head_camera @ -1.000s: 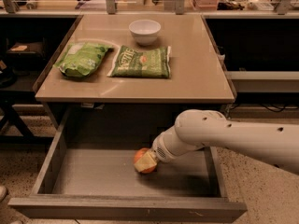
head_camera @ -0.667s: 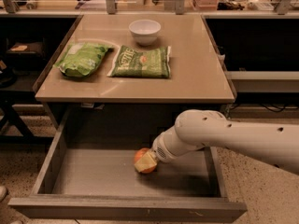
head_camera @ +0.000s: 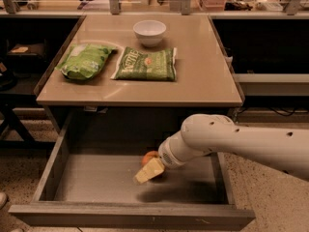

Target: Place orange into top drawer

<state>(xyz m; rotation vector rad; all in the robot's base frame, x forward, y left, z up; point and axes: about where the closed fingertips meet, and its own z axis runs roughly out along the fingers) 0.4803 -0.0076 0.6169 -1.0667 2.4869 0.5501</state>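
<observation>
Drawer holds 1 orange by 1 claw, grip unclear; above lie 2 bags, 1 bowl.

One camera looks down from above and in front of the table, facing the open top drawer. The gripper sits near, low in the centre.

Table bears bowl, pouch, packet; gripper in drawer.

You are seeing a table carrying three items: white bowl sitting near its back edge; green chip bag lying mid-table; crumpled green bag lying toward its left edge.
</observation>
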